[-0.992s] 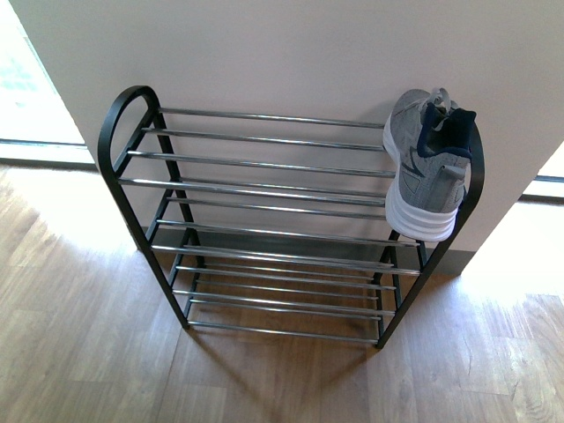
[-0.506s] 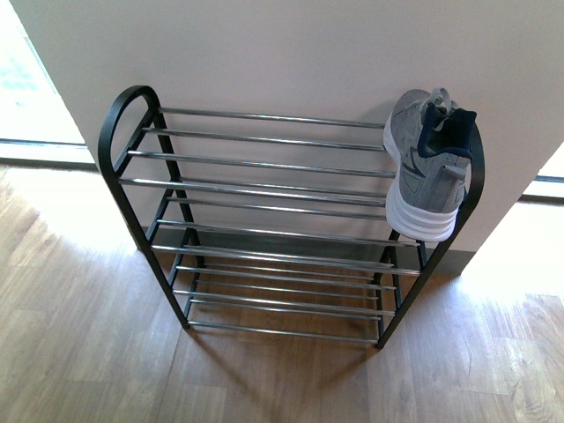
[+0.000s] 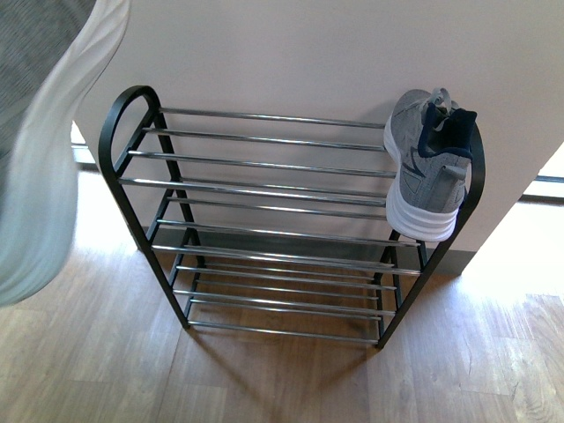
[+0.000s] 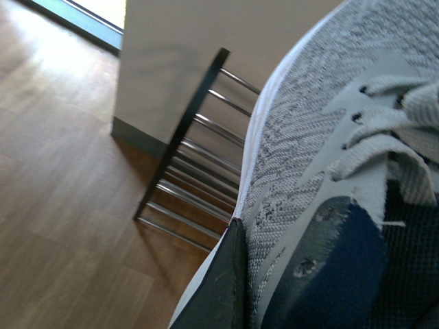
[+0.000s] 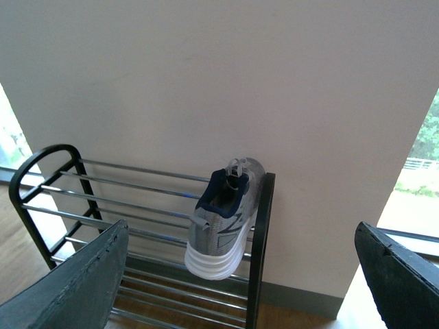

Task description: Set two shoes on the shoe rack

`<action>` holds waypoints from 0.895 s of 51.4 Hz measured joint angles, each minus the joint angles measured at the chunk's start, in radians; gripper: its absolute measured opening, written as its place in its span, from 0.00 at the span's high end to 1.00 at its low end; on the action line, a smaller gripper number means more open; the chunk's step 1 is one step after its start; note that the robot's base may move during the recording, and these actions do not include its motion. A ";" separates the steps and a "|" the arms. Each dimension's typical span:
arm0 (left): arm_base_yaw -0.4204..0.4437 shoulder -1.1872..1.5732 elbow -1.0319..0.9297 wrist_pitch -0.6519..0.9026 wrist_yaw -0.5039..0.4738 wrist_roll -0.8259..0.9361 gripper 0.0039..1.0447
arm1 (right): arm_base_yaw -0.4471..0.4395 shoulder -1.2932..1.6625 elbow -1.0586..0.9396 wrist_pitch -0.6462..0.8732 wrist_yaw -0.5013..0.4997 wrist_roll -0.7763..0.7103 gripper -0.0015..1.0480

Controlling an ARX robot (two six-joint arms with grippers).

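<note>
The shoe rack (image 3: 264,220), black-framed with chrome rods, stands against the wall. One grey knit sneaker (image 3: 427,167) rests tilted at the right end of its top shelf, white sole hanging over the front rods. A second grey sneaker (image 3: 44,176) shows blurred at the far left of the front view. It fills the left wrist view (image 4: 309,137), where my left gripper (image 4: 315,301) is shut on it, one dark finger (image 4: 223,288) pressed to its side. The rack (image 4: 199,164) lies beyond it. My right gripper (image 5: 236,288) hangs open and empty, facing the rack (image 5: 137,199) and the shelved sneaker (image 5: 223,219).
A plain pale wall (image 3: 291,53) backs the rack, with a dark baseboard (image 3: 449,260) below. Wooden floor (image 3: 282,379) spreads in front. Bright window openings sit at the left (image 4: 103,10) and right (image 5: 418,164) of the wall.
The held sneaker has swung into the front view at the far left, where nothing showed before. The rack and the shelved sneaker have not moved.
</note>
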 joint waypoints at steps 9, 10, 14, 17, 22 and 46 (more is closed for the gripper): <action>-0.062 0.386 0.195 0.093 0.071 -0.056 0.99 | 0.000 0.000 0.000 0.000 0.000 0.000 0.09; -0.066 0.402 0.204 0.093 0.072 -0.057 0.99 | 0.000 0.000 0.000 0.000 0.000 0.000 0.09; -0.086 0.491 0.257 0.096 0.079 -0.058 0.99 | 0.000 0.000 0.000 0.000 0.000 0.000 0.09; -0.103 0.566 0.311 0.098 0.098 -0.058 0.99 | 0.000 0.000 0.000 0.000 0.000 0.000 0.09; -0.136 0.690 0.430 0.092 0.140 -0.050 0.99 | 0.000 0.000 0.000 0.000 0.000 0.000 0.09; -0.171 1.043 0.794 0.018 0.219 -0.038 0.99 | 0.000 0.000 0.000 0.000 0.000 0.000 0.09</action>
